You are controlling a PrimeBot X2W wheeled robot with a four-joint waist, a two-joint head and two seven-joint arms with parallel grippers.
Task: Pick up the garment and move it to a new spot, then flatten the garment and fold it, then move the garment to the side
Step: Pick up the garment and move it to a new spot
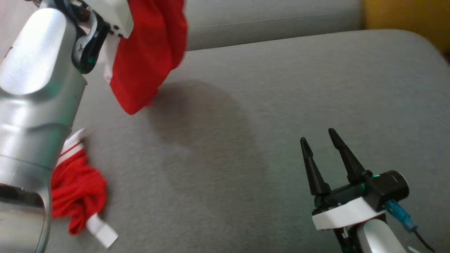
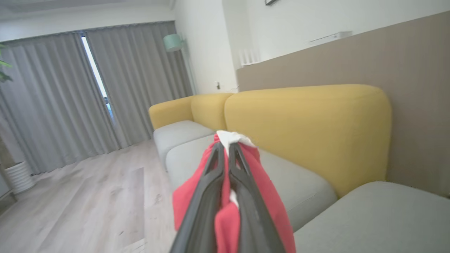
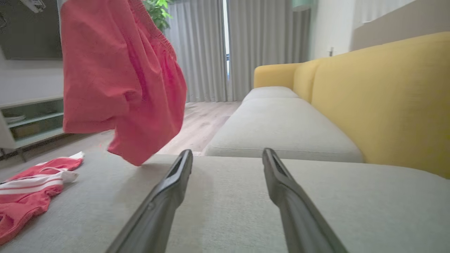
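Note:
A red garment (image 1: 147, 59) hangs in the air above the grey cushion, its lower corner close to the surface. My left gripper (image 2: 227, 147) is shut on its top edge, red cloth and a white trim bunched between the fingers. Seen from the right wrist, the garment (image 3: 119, 80) dangles at the upper left. A second red garment with white stripes (image 1: 79, 193) lies crumpled at the cushion's left edge, partly behind my left forearm; it also appears low on the left, the striped garment (image 3: 31, 189). My right gripper (image 1: 320, 138) stands open over the cushion at the lower right, empty.
The grey seat cushion (image 1: 263, 123) spreads wide under both arms. Yellow sofa backrests (image 3: 386, 98) rise along the right, with more grey cushions (image 3: 281, 130) beyond. A wooden floor (image 2: 88, 203), curtains and a low shelf (image 3: 28, 119) lie past the cushion's edge.

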